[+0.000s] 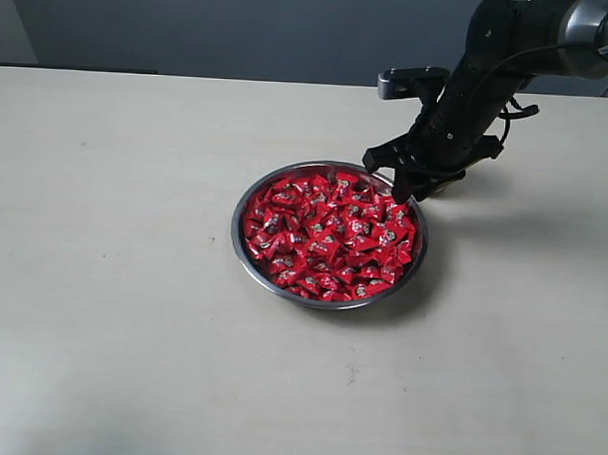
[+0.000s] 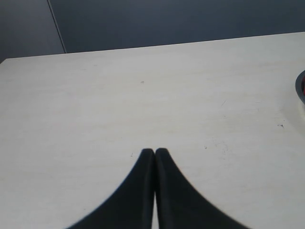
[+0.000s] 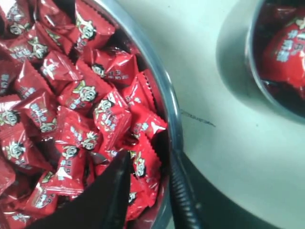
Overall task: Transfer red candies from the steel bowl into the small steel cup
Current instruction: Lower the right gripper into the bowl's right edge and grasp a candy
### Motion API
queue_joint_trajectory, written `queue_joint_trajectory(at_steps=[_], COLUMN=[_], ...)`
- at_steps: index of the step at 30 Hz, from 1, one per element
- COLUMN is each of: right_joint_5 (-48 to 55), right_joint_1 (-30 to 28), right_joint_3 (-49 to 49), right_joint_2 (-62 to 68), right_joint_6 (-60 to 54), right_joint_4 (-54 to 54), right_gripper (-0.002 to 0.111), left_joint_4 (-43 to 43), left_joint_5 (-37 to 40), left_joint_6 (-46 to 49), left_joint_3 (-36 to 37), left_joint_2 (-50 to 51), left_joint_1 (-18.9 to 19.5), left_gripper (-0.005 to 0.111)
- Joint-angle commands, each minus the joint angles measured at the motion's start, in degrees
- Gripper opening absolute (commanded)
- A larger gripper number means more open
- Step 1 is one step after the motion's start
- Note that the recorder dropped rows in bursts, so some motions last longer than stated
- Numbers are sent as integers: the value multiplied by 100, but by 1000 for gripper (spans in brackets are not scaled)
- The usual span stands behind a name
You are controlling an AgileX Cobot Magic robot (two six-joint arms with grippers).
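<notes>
The steel bowl [image 1: 245,247] sits mid-table, heaped with red candies [image 1: 329,233]. My right gripper [image 1: 387,178] is down at the bowl's far right rim. In the right wrist view its jaws [image 3: 148,160] stand apart: one finger is among the candies [image 3: 81,95], and the other is at the bowl's rim [image 3: 164,90]. A candy lies loose between them. The small steel cup [image 3: 255,76] stands just beyond the bowl and has red candy inside. The arm hides it in the exterior view. My left gripper [image 2: 155,151] is shut and empty over bare table.
The pale table [image 1: 112,281] stretches wide to the left and front of the bowl. A sliver of the bowl's rim [image 2: 300,90] shows at the edge of the left wrist view. A dark wall runs behind the table's far edge.
</notes>
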Motion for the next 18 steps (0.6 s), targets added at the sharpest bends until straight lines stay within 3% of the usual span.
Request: queue_joint_trajectory(at_steps=[1, 18], right_joint_5=[-105, -323], right_joint_1=[2, 2], right_joint_3=[31, 96], right_joint_2=[-14, -14], right_joint_6=[29, 125], right_joint_4=[-32, 44], right_gripper=[28, 28], left_joint_4=[11, 11], left_joint_5=[-46, -46], left_joint_6=[-15, -15], left_joint_3=[-48, -48], left_joint_2=[-27, -27], left_joint_1=[-2, -2], left_gripper=[0, 0])
